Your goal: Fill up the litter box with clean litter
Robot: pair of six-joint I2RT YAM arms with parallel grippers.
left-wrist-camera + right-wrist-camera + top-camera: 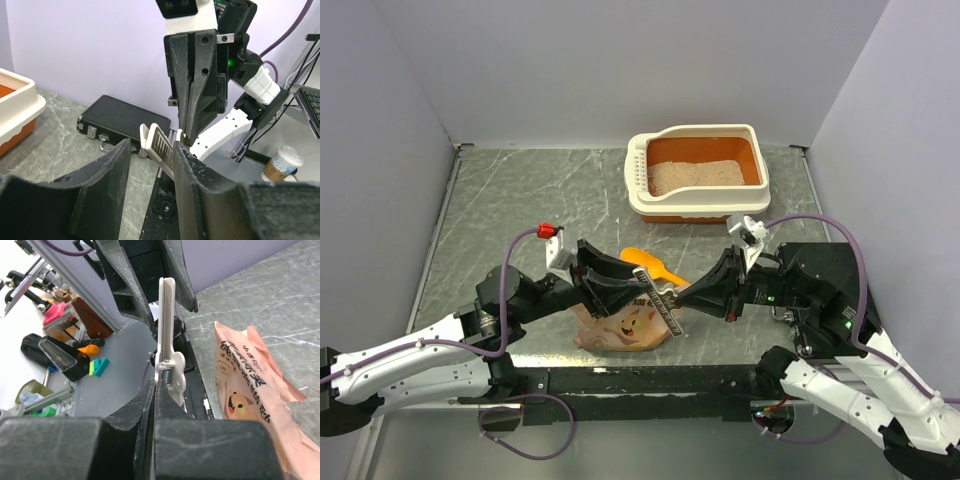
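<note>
The litter box (695, 205) stands at the back right, cream-white with an orange inside, and holds a layer of pale beige clean litter (695, 175). Its corner shows in the left wrist view (15, 105). The tan paper bag (625, 325) lies at the near edge, also in the right wrist view (250, 380). My right gripper (688, 293) (156, 385) is shut on the handle end of a cream bag clip (658, 285) (167, 330) held above the bag. My left gripper (635, 285) (152, 146) is open around the clip's ribbed end (160, 147), which touches one finger.
A yellow-orange scoop (655, 265) lies on the table just behind the bag. A flat black box (125, 120) sits at the table's right edge in the left wrist view. Grey walls close in the table on three sides.
</note>
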